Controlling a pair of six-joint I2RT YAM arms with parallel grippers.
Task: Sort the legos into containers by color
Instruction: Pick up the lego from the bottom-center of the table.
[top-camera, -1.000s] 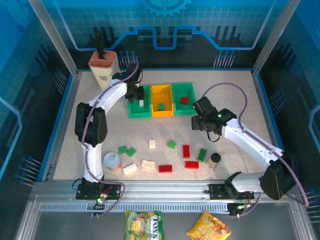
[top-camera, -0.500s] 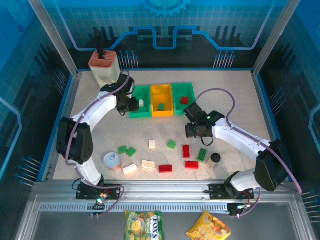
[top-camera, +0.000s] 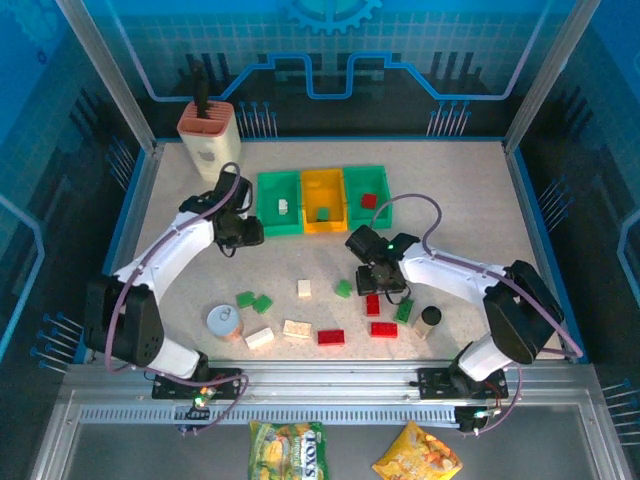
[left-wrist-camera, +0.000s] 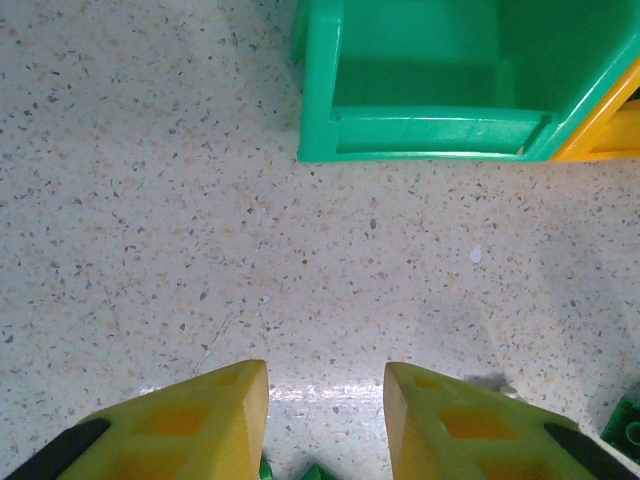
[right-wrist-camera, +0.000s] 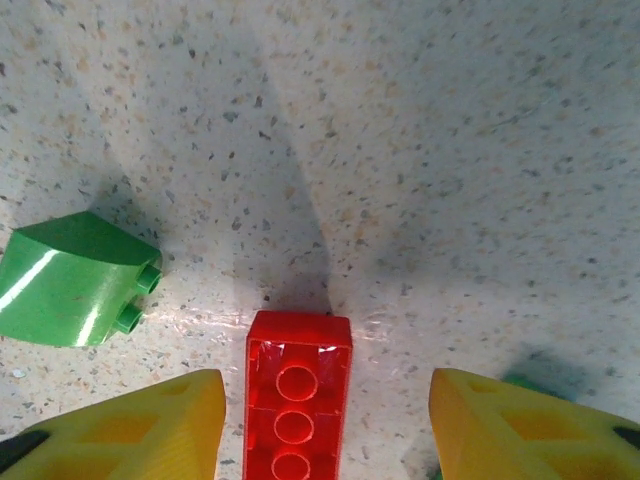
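While most of the bricks (top-camera: 297, 328) lie loose on the tabletop (top-camera: 470, 190), the sorting is judged to be at an early pick-up step. The row of bins (top-camera: 320, 188) serves as landmark: a white piece is seen in its left green bin, a green one in the yellow middle bin and a red one in the right green bin. The left pincer (left-wrist-camera: 325, 385) is held spread and empty just off the row's left end. The right pincer (right-wrist-camera: 320, 395) is spread on the near side of the row, below its right bin. A red brick (right-wrist-camera: 297, 420) lies between its fingers, not yet pinched, and a green brick (right-wrist-camera: 75, 292) lies beside it. Next, a short descent and a closing on the red brick are called for, then a carry to the right bin.
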